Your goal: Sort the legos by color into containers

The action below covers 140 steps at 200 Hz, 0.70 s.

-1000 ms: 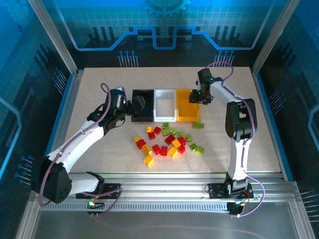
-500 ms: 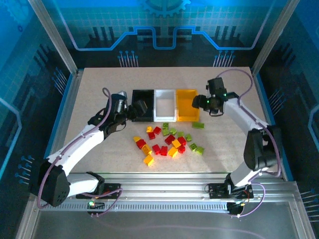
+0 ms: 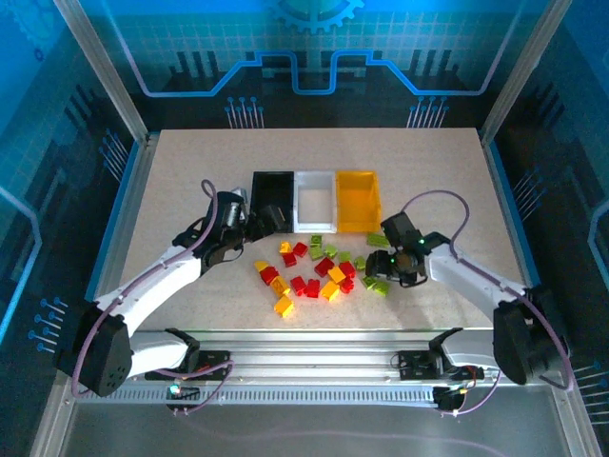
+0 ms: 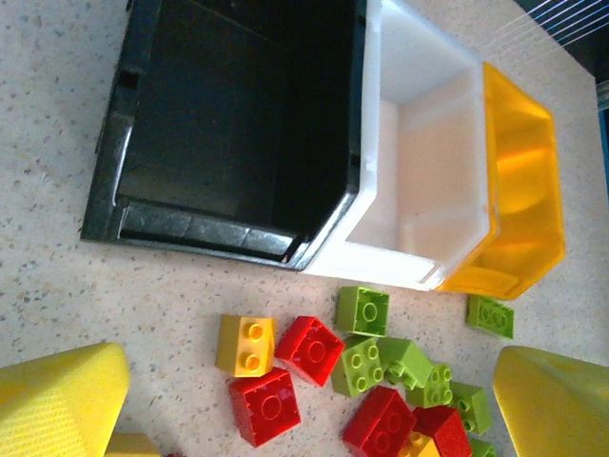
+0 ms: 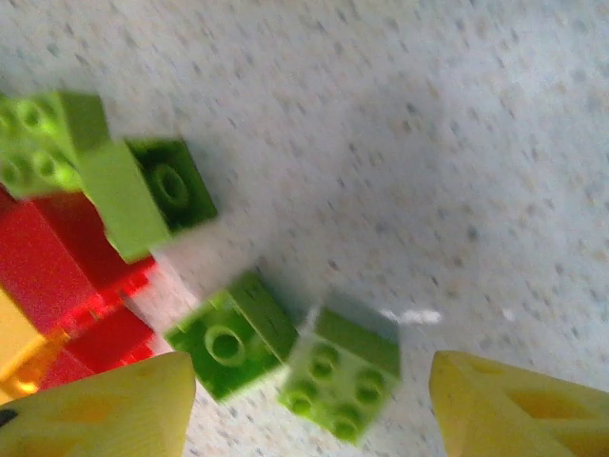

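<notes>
Speckled beige tabletop (image 3: pixel 190 171), blue-lit metal-framed enclosure (image 3: pixel 314 57). Black, white and yellow rectangular plastic bins (image 3: pixel 315 198) touch in a row. Small red, yellow and green plastic bricks (image 3: pixel 319 271) lie scattered just before them. The left gripper (image 3: pixel 269 217) gapes wide by the black bin (image 3: pixel 276 186); the right gripper (image 3: pixel 390 274), jaws apart and empty, hangs over green bricks (image 5: pixel 285 347).

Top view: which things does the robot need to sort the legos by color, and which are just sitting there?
For the job:
red legos, yellow-orange legos, green legos, black bin, white bin, yellow bin, left claw and right claw, both open.

Just there:
metal rail, blue wall, purple cable.
</notes>
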Tool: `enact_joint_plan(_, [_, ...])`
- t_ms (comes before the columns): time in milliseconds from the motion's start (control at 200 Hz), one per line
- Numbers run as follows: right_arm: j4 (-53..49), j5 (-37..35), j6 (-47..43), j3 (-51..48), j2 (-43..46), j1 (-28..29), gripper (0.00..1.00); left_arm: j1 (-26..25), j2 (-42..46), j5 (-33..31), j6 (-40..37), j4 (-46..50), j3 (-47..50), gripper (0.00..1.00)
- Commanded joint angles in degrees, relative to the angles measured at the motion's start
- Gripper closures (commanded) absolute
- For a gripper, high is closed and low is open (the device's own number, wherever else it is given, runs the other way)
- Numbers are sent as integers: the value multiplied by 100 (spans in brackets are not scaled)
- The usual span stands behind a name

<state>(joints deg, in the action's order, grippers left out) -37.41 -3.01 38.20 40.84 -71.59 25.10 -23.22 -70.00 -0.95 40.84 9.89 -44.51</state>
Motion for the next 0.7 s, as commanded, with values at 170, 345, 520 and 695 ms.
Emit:
enact_joint_plan(170, [165,166,-1,-327,2,80,36,-32,44,130,177,-252,111,1])
enact_joint_plan(345, [92,64,-84,-101,-461,168,43,-24,38,95,123,-157,77,1])
enact_joint_plan(520, [-368,-321,29,-8,-505,192,50,-28,74,81,167,-186,148,1])
enact_joint_plan(695, [-534,-640,155,-32,-483,107,48,-25,59,104,204,-248,162,1])
